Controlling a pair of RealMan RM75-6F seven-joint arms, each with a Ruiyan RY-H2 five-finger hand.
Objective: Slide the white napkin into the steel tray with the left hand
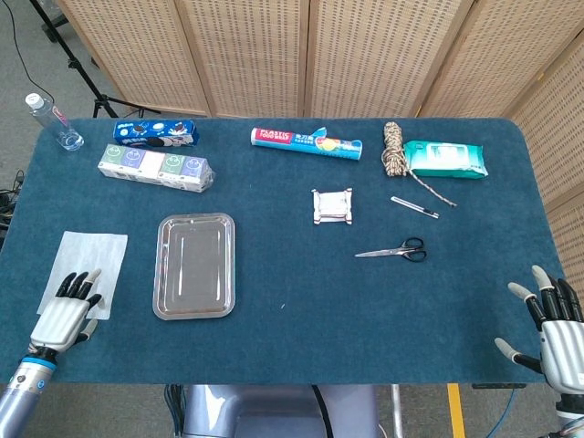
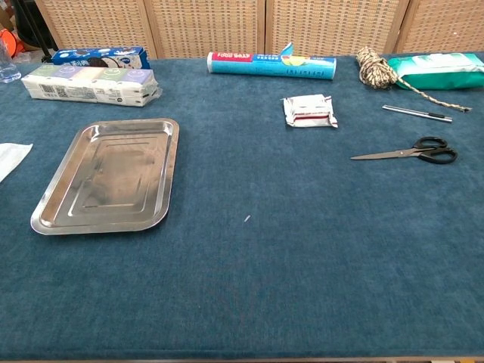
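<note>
Both hands are at the near edge of the table (image 1: 301, 301). The left hand (image 1: 64, 310) lies palm down at the near left corner, its fingers (image 1: 78, 285) apart and stretched forward, their dark tips resting on the near edge of the white napkin (image 1: 87, 255); it grips nothing. The napkin lies flat on the blue cloth, just left of the steel tray (image 1: 193, 265) and apart from it, with a strip of cloth between them. The tray holds nothing. The right hand (image 1: 547, 324) hovers above the near right corner, fingers spread, holding nothing. Farther out lie scissors (image 1: 394, 249), a small white packet (image 1: 332, 204), a pen (image 1: 415, 207), a coil of rope (image 1: 396, 151), a green wipes pack (image 1: 444, 158), a food wrap box (image 1: 306, 140), a tissue pack (image 1: 157, 166), a cookie box (image 1: 155, 132) and a bottle (image 1: 53, 119).
</note>
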